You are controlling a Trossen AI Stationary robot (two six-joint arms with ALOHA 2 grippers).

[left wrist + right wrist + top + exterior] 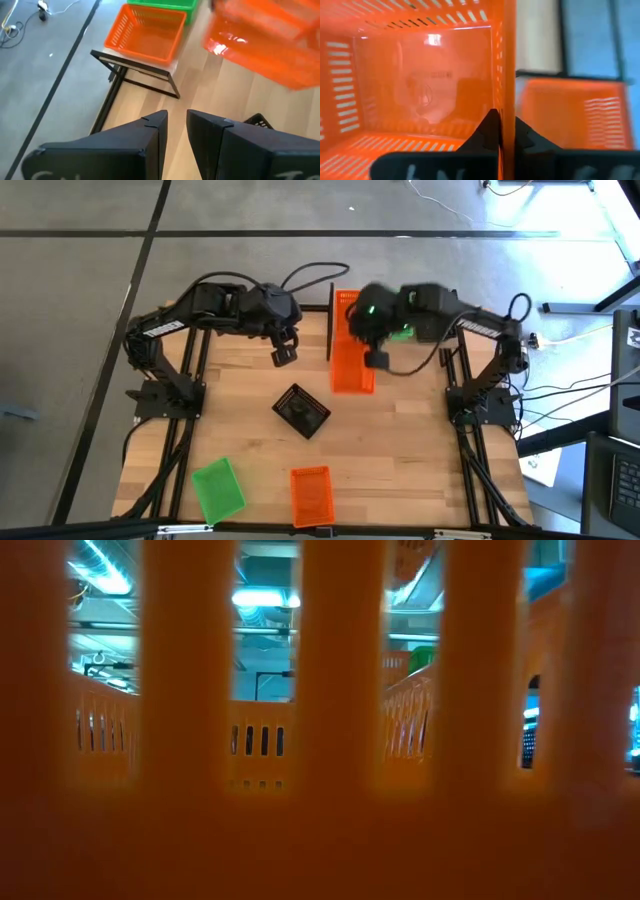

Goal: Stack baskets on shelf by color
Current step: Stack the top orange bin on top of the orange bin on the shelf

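Nearest the right wrist lens are the right gripper's (502,131) two dark fingers, pinched together on the thin side wall of an orange basket (420,85), one finger inside and one outside. The basket hangs from that wall, its open mesh box spreading to one side of the claw.

Just past the claw on the other side sits a second orange basket (570,112) on the shelf (172,65), with a green basket (162,4) beyond it. From above, the held basket is beside the shelf end, over the table (400,440).

The left gripper (175,131) hovers over the table, its fingers nearly together with a narrow gap and nothing between them. A black basket (302,410) lies just ahead of and below it. Well apart, at the table's near edge, lie a loose green basket (218,488) and a loose orange basket (311,493).

These baskets look light, thin-walled and slightly springy. A pinch on one wall probably lets the basket tilt and swing. The smooth plastic may slip, so the rim at mid-wall seems the best place to hold.

The low view is almost wholly blocked by orange mesh close to the lens. The shelf's far end is cut off or hidden beneath the right arm. I cannot count all the baskets.
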